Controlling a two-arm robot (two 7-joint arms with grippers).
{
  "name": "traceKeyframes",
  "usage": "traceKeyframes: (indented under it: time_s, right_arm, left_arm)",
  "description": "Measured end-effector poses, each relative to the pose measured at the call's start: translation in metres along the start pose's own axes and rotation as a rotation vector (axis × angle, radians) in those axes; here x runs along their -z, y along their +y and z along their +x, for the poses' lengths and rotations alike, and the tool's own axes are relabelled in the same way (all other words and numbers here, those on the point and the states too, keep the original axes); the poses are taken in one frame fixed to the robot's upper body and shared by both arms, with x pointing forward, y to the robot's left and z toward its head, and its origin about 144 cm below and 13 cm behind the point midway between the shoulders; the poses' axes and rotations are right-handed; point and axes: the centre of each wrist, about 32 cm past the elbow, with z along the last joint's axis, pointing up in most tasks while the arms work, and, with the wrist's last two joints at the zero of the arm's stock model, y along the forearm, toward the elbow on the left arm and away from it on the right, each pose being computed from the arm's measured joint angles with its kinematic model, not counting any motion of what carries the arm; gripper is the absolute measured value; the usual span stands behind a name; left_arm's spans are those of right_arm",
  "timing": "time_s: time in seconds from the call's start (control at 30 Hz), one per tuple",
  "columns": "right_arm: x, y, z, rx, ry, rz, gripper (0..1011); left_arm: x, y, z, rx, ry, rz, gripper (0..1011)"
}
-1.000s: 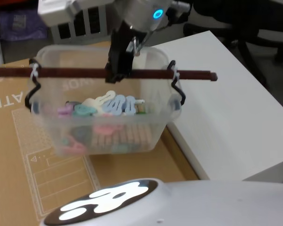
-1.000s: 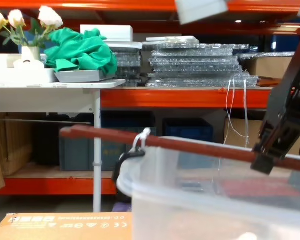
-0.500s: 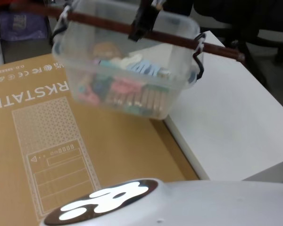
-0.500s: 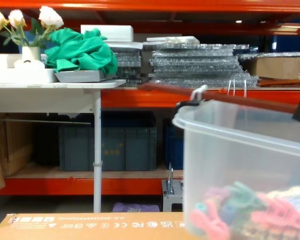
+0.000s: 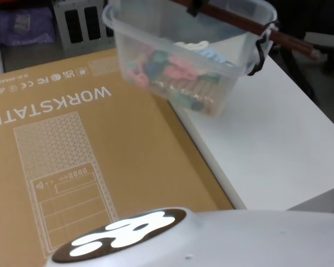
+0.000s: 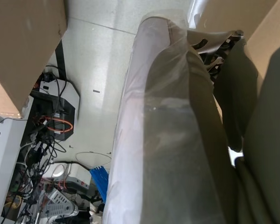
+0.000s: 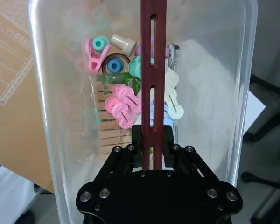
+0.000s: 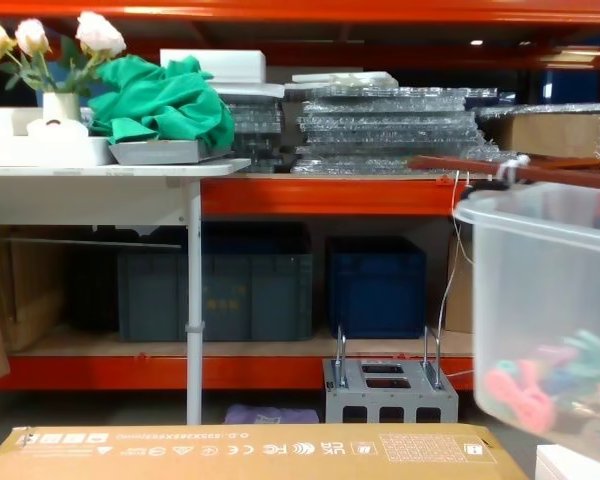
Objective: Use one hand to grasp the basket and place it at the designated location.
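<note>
1. One gripper, one load: the right gripper (image 7: 152,136) is clamped on the brown slotted bar (image 7: 153,70) near its middle, with a finger on each side of it.
2. Hung from that bar by wire hooks (image 5: 260,47), the basket (image 5: 178,61) is off the ground and tilted, over the edge where the box (image 5: 100,167) meets the white table (image 5: 267,144).
3. Thin frosted plastic and a shallow heap of small pegs (image 7: 121,105) suggest a light load, stiff enough to keep its shape.
4. It will probably swing on the hooks, and the loose pegs may slide toward the low side.
5. The mid-bar hold looks right for balance; an off-centre grip would likely tip it.
6. The left arm is idle, low beside the box.
</note>
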Motion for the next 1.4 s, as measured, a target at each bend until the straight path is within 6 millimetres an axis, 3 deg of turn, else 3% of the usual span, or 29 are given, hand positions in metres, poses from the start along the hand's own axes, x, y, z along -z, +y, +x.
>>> traceKeyframes:
  time_s: [0.23,0.67,1.13,1.4]
  right_arm:
    - [0.028,-0.004,-0.01,-0.029,0.126,-0.035,242]
    - [0.062,0.001,-0.028,-0.087,0.276,-0.068,242]
    - [0.119,0.028,-0.07,-0.169,0.549,-0.089,242]
    - [0.128,0.04,-0.086,-0.161,0.642,-0.105,242]
  left_arm:
    - [0.0,0.0,0.0,0.0,0.0,0.0,0]
    - [0.0,0.0,0.0,0.0,0.0,0.0,0]
    - [0.0,0.0,0.0,0.0,0.0,0.0,0]
    - [0.0,0.0,0.0,0.0,0.0,0.0,0]
